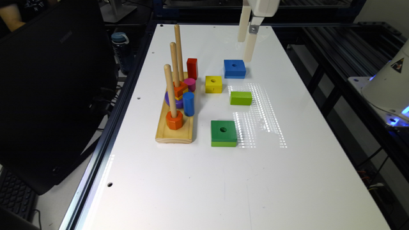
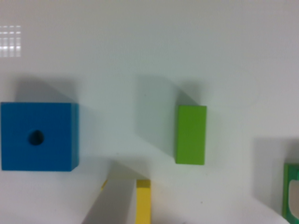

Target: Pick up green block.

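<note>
The green block [image 1: 223, 131] lies flat on the white table [image 1: 223, 185], near the front of the group of blocks. It is square, with a dark green top, a round centre hole and a lime lower layer. A sliver of the green block [image 2: 287, 191] reaches into the wrist view at the picture's edge. My gripper [image 1: 244, 51] hangs above the far part of the table, on the near side of the blue block [image 1: 234, 68]. It is well away from the green block and holds nothing.
A plain lime block [image 1: 241, 98] [image 2: 190, 134] and a yellow block [image 1: 213, 84] [image 2: 143, 200] lie between the blue block [image 2: 38, 136] and the green one. A wooden peg board [image 1: 174, 127] with stacked shapes stands on the exterior view's left. A black screen [image 1: 48, 95] borders that side.
</note>
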